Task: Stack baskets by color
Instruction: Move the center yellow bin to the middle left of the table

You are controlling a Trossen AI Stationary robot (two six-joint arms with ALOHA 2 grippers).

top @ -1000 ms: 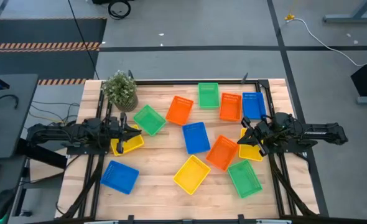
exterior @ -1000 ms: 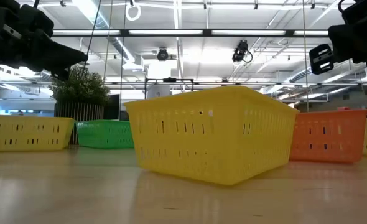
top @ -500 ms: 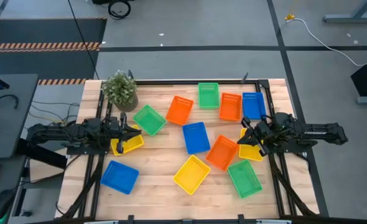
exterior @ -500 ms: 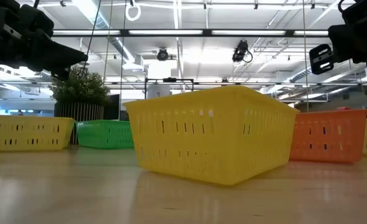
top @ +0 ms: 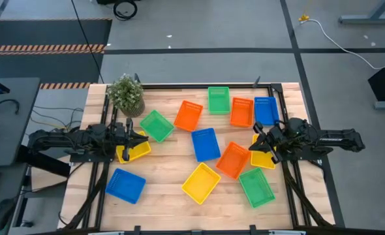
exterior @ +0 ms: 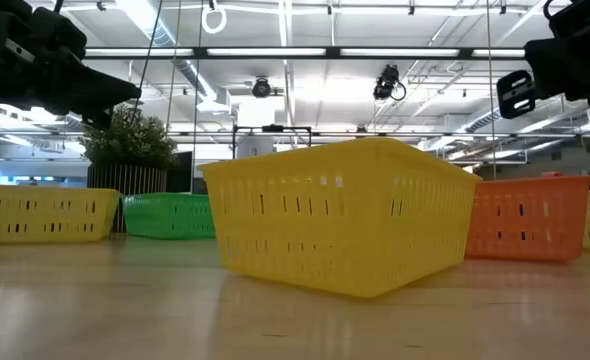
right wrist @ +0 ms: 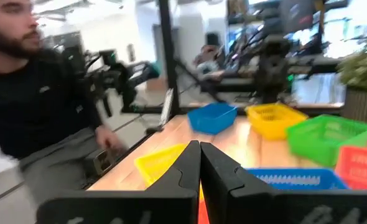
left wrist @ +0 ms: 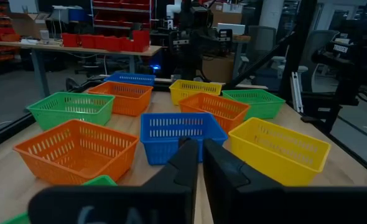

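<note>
Baskets [top: 205,143] scattered loose across the table [top: 166,196], none stacked. Left gripper [top: 142,138] above a yellow basket [top: 134,151], fingers pressed together, empty. Right gripper [top: 256,138] likewise pinched shut, empty, over another yellow basket [top: 263,158].

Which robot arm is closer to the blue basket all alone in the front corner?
The left. The left gripper hangs over a yellow basket, just behind that blue basket. The right gripper is across the table, past the other baskets. Both are shut and empty.

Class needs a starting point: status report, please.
Both end effectors, left and right, shut, empty, above table. Baskets scattered, none stacked. Plant at back left.
</note>
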